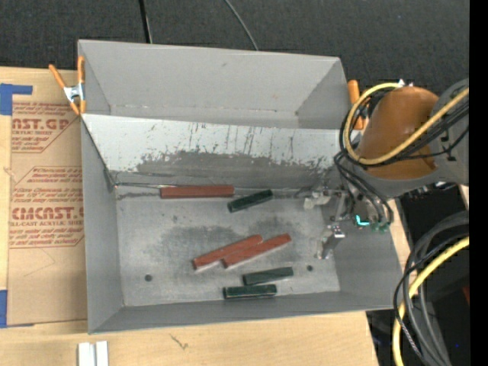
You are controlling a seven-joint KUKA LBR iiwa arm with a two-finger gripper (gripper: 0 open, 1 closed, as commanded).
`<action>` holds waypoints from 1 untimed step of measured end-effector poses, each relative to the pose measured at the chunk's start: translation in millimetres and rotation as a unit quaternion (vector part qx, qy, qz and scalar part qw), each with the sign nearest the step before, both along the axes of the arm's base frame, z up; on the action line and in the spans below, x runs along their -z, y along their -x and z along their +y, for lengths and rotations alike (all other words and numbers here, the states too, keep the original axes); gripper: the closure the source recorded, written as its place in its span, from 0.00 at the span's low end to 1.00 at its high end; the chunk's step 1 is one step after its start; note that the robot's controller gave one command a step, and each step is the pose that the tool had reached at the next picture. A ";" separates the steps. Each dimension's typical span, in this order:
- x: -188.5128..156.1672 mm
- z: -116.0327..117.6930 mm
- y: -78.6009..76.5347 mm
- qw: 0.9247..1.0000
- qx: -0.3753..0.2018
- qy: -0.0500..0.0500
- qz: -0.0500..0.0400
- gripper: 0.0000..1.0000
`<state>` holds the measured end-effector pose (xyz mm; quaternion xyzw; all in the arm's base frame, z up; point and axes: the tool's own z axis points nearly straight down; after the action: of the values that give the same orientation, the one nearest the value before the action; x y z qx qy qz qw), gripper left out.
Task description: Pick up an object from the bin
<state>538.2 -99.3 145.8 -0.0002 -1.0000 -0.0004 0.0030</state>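
My gripper [323, 221] hangs at the right side of the bin, just above the floor, open with nothing between its fingers; one fingertip [329, 245] is nearer the front and the other [314, 200] nearer the back. The closest loose thing is a red-brown bar [258, 250], lying slantwise to the gripper's left, apart from it. A second red-brown bar [226, 253] lies against that one. A short dark green bar [268, 275] rests in front of them, left of the front fingertip. Another dark green bar [250, 200] lies near the back wall.
A long red-brown bar [197, 192] lies along the foot of the back wall at the left. One more dark green bar [250, 290] sits by the front wall. The arm with its orange cover and yellow cables stands over the bin's right rim.
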 end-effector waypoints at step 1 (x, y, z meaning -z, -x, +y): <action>-3.6 0.2 -2.0 1.000 0.000 0.001 -0.003 0.00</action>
<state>540.1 -99.1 149.5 0.0003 -1.0000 0.0002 -0.0004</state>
